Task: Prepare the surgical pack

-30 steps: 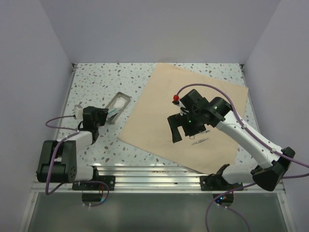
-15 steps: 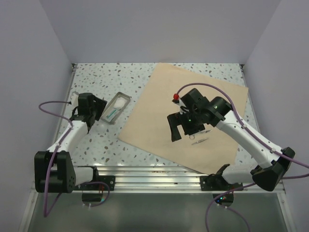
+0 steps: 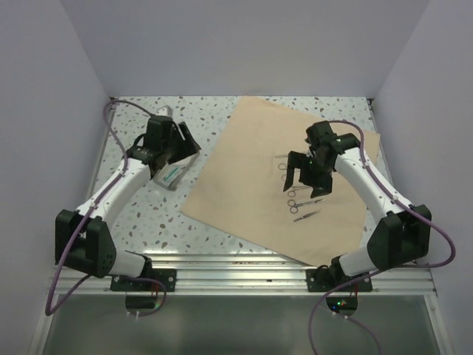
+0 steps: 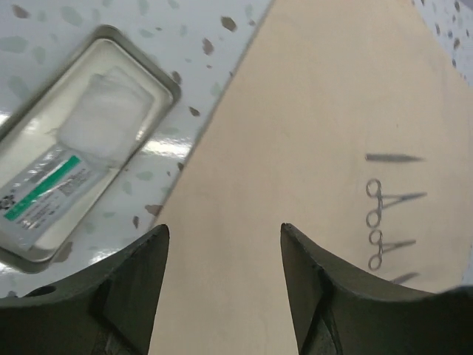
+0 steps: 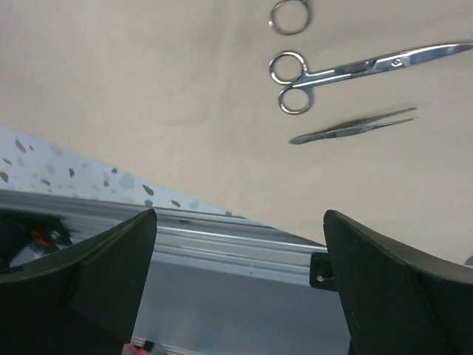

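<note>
Speckled terrazzo table [image 3: 140, 214], pale lavender walls [image 3: 244, 44]. Tan wrap sheet [image 3: 244, 185] lies flat, right of centre, with steel instruments [image 5: 347, 70] in a row on it. Silver tray [image 4: 148, 63], left of the sheet, holds gauze [image 4: 103, 111] and a labelled packet [image 4: 44, 188]. Left gripper [image 4: 222, 229] and right gripper [image 5: 240, 212]: jaws spread, empty.

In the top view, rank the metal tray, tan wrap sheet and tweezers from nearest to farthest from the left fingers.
1. metal tray, partly hidden by the left fingers.
2. tan wrap sheet, its edge just to their right.
3. tweezers, on the sheet's near right.
</note>
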Robot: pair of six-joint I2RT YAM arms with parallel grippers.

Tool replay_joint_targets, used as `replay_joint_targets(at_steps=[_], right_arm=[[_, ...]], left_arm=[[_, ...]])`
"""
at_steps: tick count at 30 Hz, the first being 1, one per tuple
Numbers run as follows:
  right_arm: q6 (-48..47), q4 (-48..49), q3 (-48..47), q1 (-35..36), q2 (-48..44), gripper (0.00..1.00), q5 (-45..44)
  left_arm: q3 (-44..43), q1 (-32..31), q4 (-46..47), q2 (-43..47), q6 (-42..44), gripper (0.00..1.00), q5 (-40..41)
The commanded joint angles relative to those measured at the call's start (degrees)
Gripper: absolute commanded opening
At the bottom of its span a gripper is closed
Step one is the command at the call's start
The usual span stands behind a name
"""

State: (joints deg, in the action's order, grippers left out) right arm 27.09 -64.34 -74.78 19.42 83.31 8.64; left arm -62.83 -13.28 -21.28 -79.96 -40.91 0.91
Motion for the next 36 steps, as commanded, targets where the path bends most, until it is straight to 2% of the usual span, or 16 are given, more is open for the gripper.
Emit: replay_joint_targets(at_steps=[1, 6, 10, 13, 23, 34, 36], right_arm=[[7.35, 4.03, 2.44, -4.11, -1.13, 0.99, -2.22], [18.16, 8.26, 12.17, -8.25, -2.10, 0.85, -4.16], [22.20, 13.00, 18.09, -11.24, -1.13, 0.67, -4.42], [24.05, 14.85, 20.64, -11.69, 0.71, 0.64, -5.12], [25.38, 20.56, 23.90, -11.69, 3.35, 0.58, -8.47], [25.12, 20.74, 24.51, -11.86, 6.69, 0.38, -9.96], [24.85, 20.48, 24.60, -12.04, 6.43, 0.33, -10.40]], left_arm=[[-3.61, -4.99, -1.22, -1.24, 8.73, 0.65, -6.79], [-8.01, -10.18, -0.61, -4.32, 16.81, 0.63, -14.43], [-8.98, -12.82, 2.28, -8.00, 20.86, 0.61, -23.37], [-8.54, -15.27, 4.49, -10.91, 22.18, 0.59, -29.71], [-10.47, -16.25, 3.44, -12.85, 24.65, 0.57, -31.93], [-11.70, -16.25, 2.73, -13.55, 24.29, 0.55, -33.42], [-11.97, -16.60, 2.64, -13.82, 24.21, 0.57, -33.60]])
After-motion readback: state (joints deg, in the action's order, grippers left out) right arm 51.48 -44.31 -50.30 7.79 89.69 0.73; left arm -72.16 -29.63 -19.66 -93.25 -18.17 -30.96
